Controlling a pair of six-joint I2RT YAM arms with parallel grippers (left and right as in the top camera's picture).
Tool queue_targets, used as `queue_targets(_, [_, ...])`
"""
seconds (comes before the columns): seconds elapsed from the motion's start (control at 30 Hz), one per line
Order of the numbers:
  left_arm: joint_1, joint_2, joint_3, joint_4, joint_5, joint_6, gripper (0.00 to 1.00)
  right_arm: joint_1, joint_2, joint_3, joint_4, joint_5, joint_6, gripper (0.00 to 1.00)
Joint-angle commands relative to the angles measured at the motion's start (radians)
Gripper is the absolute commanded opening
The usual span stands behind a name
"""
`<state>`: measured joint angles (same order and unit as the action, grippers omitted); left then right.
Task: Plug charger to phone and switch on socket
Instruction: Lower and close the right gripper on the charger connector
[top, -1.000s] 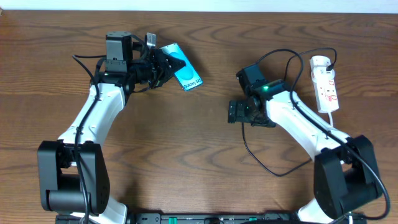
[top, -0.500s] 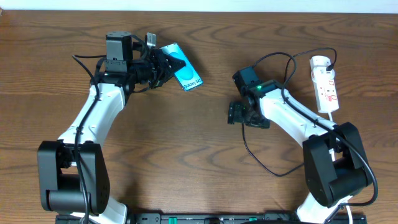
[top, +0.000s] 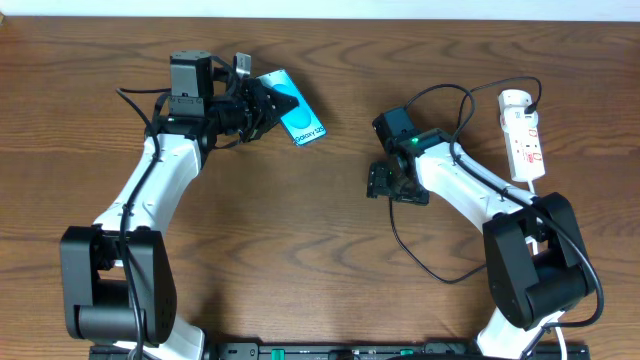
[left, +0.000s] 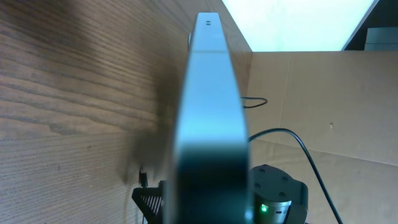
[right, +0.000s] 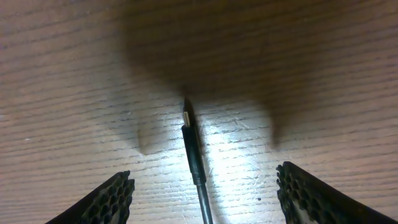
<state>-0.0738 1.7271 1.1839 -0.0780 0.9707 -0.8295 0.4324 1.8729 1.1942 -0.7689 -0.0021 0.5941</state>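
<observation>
Nearest my base, on my right side, the charger (right: 196, 158) lies in a slack loop on the table (top: 330, 280), curving out toward the near edge and back. A little farther in, my right gripper (top: 376, 182) hangs low over the wood with its jaws spread wide. The two ribbed fingers (right: 109, 200) stand on either side of the cable, and neither touches it. The cable's small metal plug tip lies flat on the table between them, pointing away from my wrist camera, so this hand grasps nothing.

Farther back, on my left, my left gripper (top: 272, 105) is clamped on one long side of the phone (top: 303, 122). The phone's cyan screen faces up and it sits toward the far edge, left of the middle. My left wrist camera sees only its light blue side edge-on. The phone is lifted off the wood.

Toward the far right corner, well apart from both hands, the socket (top: 524, 135) lies along the right edge. The black cable arcs over to its far end.
</observation>
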Motion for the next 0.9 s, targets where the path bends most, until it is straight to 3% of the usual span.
queue_targets(0.0, [-0.002,0.001,-0.005,0.008,0.024,0.025,0.07,0.008,0.013,0.001,0.007,0.03,-0.008,0.74])
queue_targets(0.6, [-0.002,0.002,-0.005,0.008,0.024,0.025,0.08,0.015,0.076,0.001,0.033,0.026,-0.013,0.65])
queue_targets(0.87, [-0.002,0.002,-0.005,0.008,0.024,0.025,0.07,0.036,0.077,0.001,0.044,0.026,-0.024,0.48])
